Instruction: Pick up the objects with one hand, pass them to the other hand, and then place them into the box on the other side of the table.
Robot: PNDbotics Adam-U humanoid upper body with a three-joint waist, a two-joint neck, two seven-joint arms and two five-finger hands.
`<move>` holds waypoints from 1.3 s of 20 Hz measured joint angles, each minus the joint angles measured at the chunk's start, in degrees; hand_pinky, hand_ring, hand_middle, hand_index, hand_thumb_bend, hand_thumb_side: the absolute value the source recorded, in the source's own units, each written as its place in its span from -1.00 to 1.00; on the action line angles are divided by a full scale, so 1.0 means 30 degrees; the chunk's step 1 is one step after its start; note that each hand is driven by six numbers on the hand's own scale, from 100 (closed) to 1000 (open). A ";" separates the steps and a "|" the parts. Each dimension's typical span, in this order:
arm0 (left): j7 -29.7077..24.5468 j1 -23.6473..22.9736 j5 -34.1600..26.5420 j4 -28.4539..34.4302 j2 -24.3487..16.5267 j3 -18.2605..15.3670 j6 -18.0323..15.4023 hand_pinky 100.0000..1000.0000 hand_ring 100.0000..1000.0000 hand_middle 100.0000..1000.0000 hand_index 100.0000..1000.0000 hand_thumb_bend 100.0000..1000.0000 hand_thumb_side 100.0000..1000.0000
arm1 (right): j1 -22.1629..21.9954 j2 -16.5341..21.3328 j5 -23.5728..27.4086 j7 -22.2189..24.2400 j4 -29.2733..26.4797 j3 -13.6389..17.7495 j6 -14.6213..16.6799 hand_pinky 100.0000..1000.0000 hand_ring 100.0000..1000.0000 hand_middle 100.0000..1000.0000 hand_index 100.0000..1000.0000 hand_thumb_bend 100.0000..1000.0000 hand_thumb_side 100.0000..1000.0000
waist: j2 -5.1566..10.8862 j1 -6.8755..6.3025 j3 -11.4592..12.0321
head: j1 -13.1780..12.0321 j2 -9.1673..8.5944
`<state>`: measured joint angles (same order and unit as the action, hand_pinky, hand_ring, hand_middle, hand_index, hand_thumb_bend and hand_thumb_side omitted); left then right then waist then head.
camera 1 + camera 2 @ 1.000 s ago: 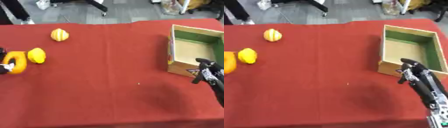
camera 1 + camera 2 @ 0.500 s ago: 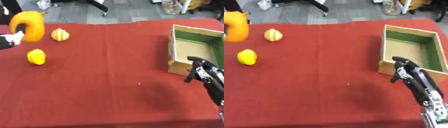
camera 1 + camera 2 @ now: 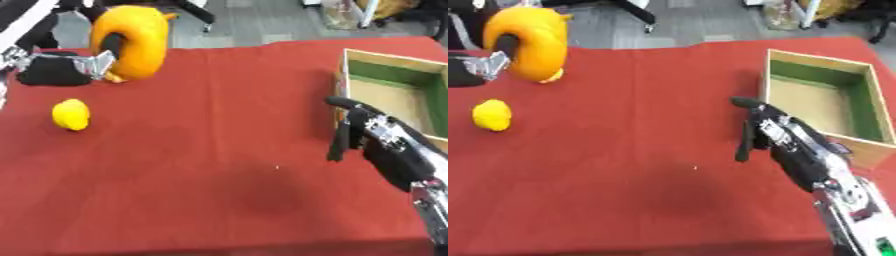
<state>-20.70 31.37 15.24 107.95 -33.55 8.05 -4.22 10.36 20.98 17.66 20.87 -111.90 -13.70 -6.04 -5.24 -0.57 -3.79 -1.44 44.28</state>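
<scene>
A big round orange fruit [image 3: 140, 32] hangs above the far left of the red table, and my left hand [image 3: 51, 71] is shut on it with a finger against its near side. A yellow lemon [image 3: 72, 114] lies on the cloth below it. A small orange-yellow piece [image 3: 552, 76] peeks out under the big fruit; the rest of it is hidden. My right hand [image 3: 388, 147] is low over the table beside the box's near-left corner, open, its fingers [image 3: 337, 145] pointing left and holding nothing. The open cardboard box [image 3: 811, 102], green inside, stands at the right edge.
The red cloth [image 3: 201, 190] covers the table. Beyond the table's far edge lies grey floor with chair legs [image 3: 199, 11] and some clutter.
My left hand has lifted the orange fruit off the table and carried it up and to the right. My right hand has moved left, away from the box and toward the table's middle.
</scene>
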 measured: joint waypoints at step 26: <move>-0.1940 0.4526 -0.0828 -0.1836 0.0582 0.6364 0.0046 0.26 -0.06 -0.15 0.04 -1.00 -0.76 | 0.4092 0.0195 -0.3057 0.2443 0.3784 -0.3345 -0.0946 -0.34 -0.55 -0.70 1.00 -1.00 0.35 | -0.0092 -0.0171 0.0110 | 0.0298 0.0000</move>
<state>-26.52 44.95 12.75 102.44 -31.80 27.14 -4.08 22.64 21.56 8.49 28.20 -100.55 -23.73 -8.88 -5.52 -1.08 -3.46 -0.55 44.28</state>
